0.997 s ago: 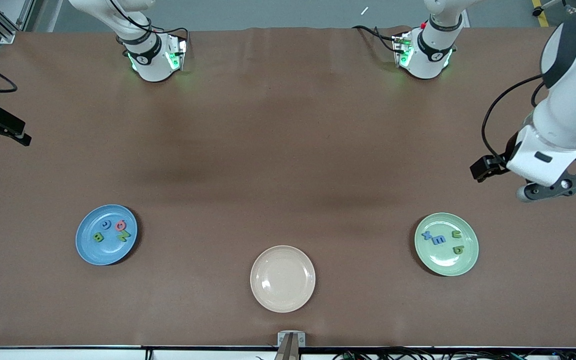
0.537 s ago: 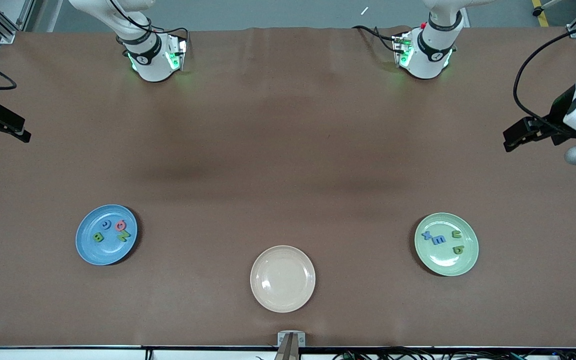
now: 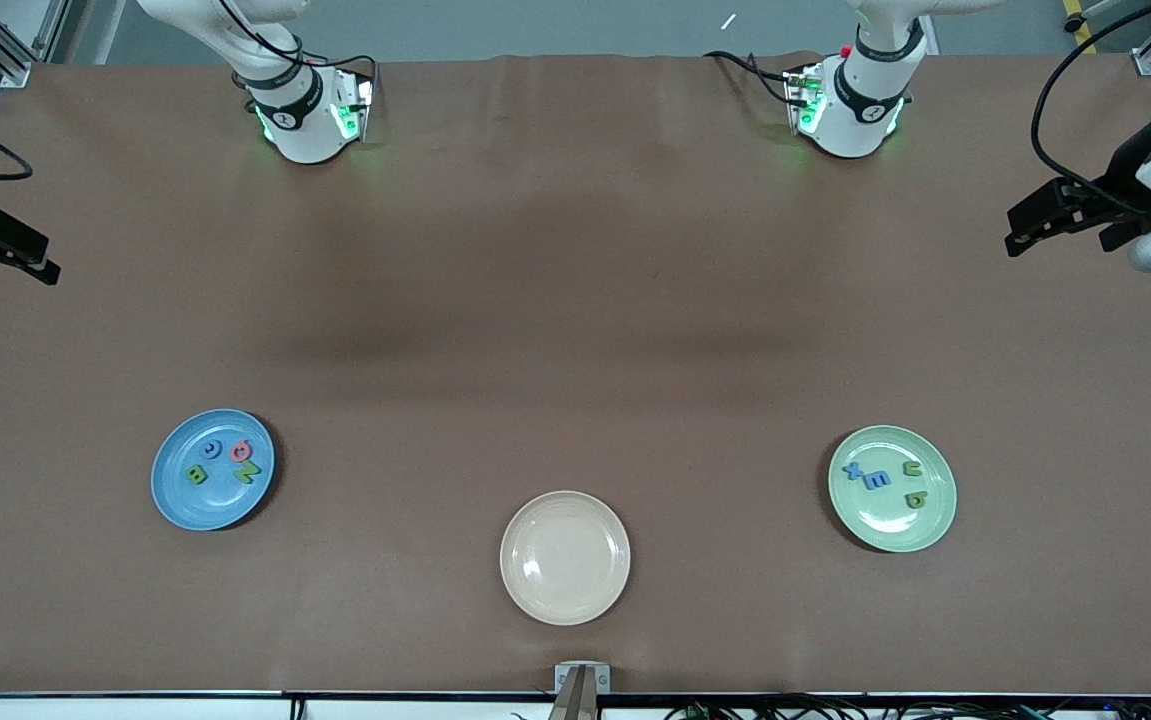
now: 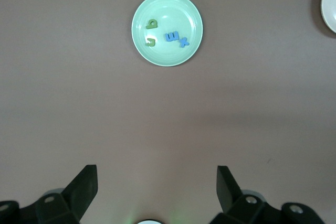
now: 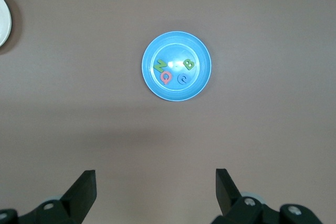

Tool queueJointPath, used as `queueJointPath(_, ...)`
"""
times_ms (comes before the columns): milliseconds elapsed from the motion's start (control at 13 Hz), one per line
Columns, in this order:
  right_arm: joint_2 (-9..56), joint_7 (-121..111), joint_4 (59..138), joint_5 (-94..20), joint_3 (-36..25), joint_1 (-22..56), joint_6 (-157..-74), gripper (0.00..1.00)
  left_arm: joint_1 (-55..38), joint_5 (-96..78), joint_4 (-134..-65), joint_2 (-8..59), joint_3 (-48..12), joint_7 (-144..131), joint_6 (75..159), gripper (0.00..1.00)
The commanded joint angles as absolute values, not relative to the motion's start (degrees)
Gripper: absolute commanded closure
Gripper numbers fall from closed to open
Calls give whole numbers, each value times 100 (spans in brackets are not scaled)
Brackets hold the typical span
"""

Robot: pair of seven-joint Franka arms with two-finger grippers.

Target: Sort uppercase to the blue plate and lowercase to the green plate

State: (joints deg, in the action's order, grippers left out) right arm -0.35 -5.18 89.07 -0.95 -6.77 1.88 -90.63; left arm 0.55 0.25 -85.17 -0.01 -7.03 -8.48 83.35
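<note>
- Blue plate [image 3: 213,469] — you'll find it on the worktop [image 3: 575,300] toward the right arm's end from the beige plate [image 3: 565,557]. It carries all four uppercase letters: green B [image 3: 197,475], green Z [image 3: 248,470], blue C [image 3: 213,449], pink-red Q [image 3: 241,451].
- Green plate [image 3: 892,488] — toward the left arm's end from the beige plate, holding blue x [image 3: 852,470], blue m [image 3: 876,480], green u [image 3: 912,469], green b [image 3: 915,499].
- Beige plate sits between the two, nearer the front camera.
- Left gripper [image 4: 156,182]: fingers wide apart, nothing between them, up over bare worktop at its own end, well apart from the beige plate.
- Right gripper [image 5: 155,184]: you see the same — spread, empty, over bare worktop at its end.
</note>
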Motion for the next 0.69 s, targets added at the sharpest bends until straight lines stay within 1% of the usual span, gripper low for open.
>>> queueJointPath(0, -141, -431, 8965, 0, -650, 193, -9018, 0, -263, -44, -8868, -307, -449, -773, 8393, 0)
queueJointPath(230, -141, -413, 8965, 0, -650, 193, -9018, 0, -351, -18, -9026, -395, -431, -773, 8411, 0)
queueJointPath(384, -141, -404, 8956, 0, -650, 193, -9026, 0, -334, 17, -9201, -570, -439, -773, 8472, 0)
queueJointPath(614, -141, -404, 8965, 0, -650, 193, -9035, 0, -299, 18, -9315, -580, -492, -765, 8647, 0)
